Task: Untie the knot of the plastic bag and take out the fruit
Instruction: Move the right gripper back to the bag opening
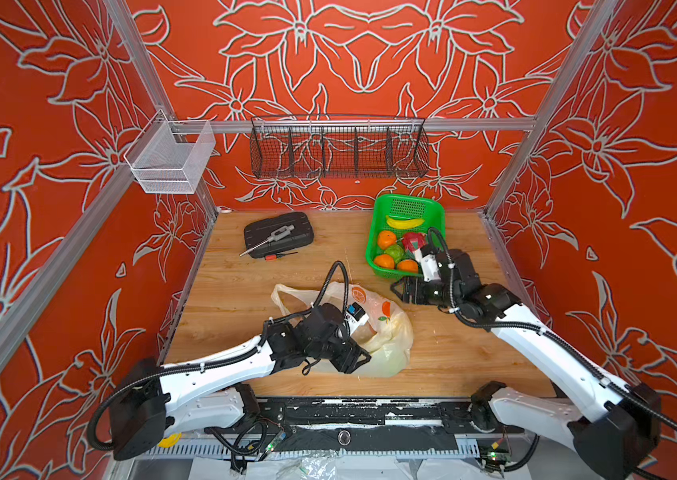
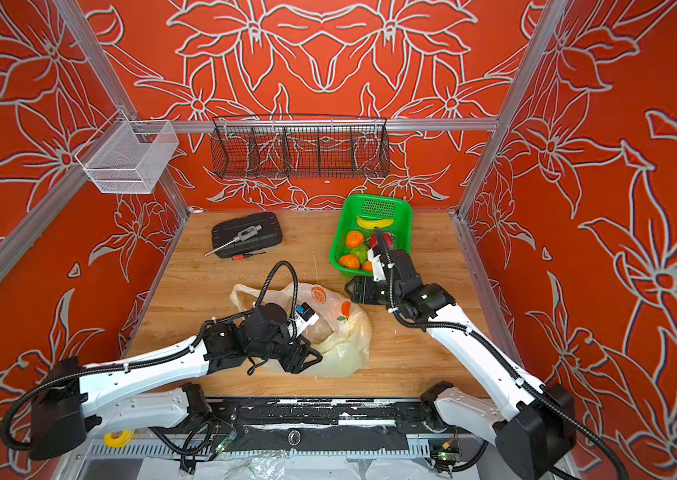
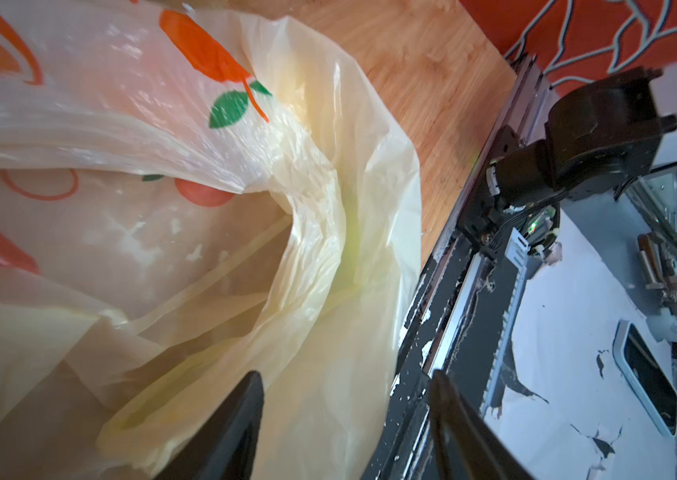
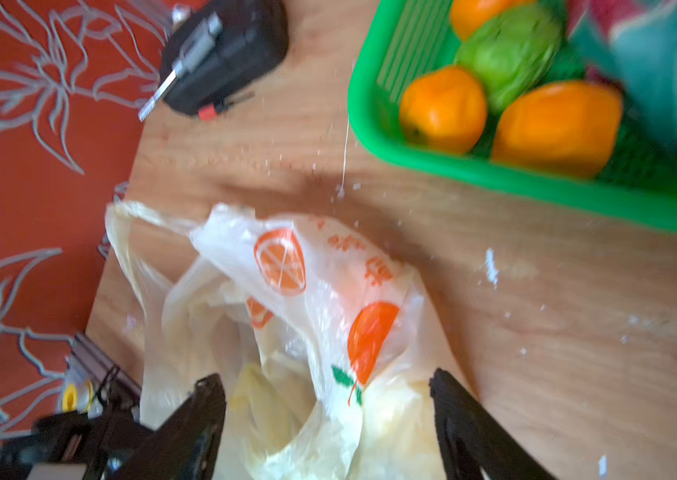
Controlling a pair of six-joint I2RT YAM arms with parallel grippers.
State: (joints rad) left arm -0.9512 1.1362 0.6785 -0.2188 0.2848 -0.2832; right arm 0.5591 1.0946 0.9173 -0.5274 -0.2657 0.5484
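Both gape wide: left jaws at the near edge of the plastic bag (image 1: 390, 332), right jaws hanging between it and the green basket (image 1: 378, 220) of fruit (image 1: 386, 240).

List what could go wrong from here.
1. The left end effector, jaws apart over loose film at the plastic bag's near end, may pinch only plastic and drag the bag toward the table's front edge.
2. A pale yellow-green shape shows through the bag there; if fruit, it might roll off that edge.
3. The right end effector hangs open close to the green basket; a swing could nudge it.
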